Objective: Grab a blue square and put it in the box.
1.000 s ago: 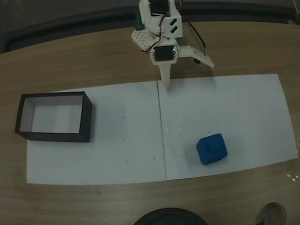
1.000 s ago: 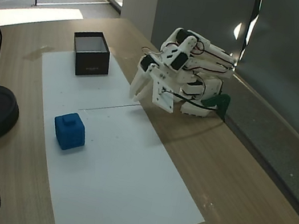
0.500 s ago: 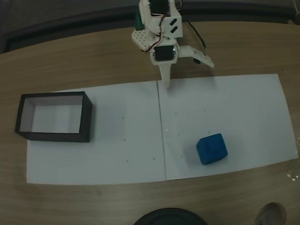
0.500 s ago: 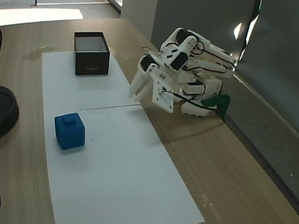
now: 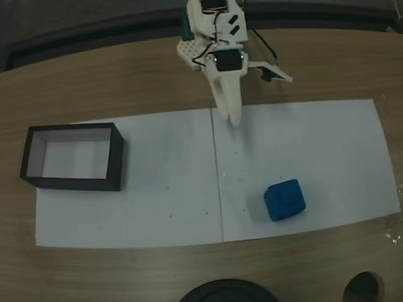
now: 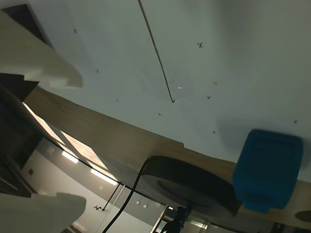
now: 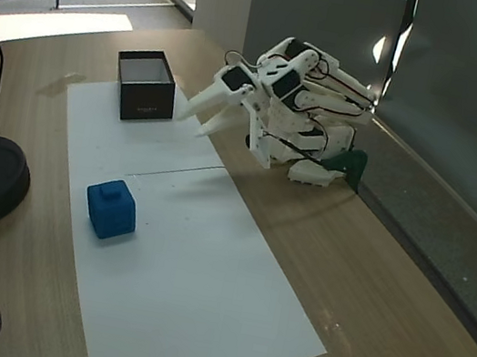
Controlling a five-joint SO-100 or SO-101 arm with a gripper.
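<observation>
Blue square (image 5: 284, 200) sat on the white paper sheet (image 5: 321, 139), toward the near right part of it in a fixed view from above, resting flat and touching nothing else. From where I stood, the gripper (image 7: 204, 114) hung above the far edge of that sheet, close to the arm's base, with its two white fingers parted and nothing between them; the gap showed plainly from the side and again in the wrist view, where one finger (image 6: 41, 63) crossed the upper left and the other the lower left. What the coming reach turned on, I judged, was this: the cube lay well apart from the fingertips, out along the sheet away from the base and off to the right in the view from above, so the arm would have to stretch forward, swing that way, and come down over it. In the wrist view the blue square (image 6: 267, 170) appeared at the lower right, off the line between the fingers. It had no long axis to speak of, being a cube, though its faces sat slightly turned against the sheet's edges. It looked bright blue, matte, with softened corners. The box (image 5: 29, 150), black-walled and pale inside, stood at the opposite end of the paper, well apart from both cube and gripper, and held nothing I could see.
</observation>
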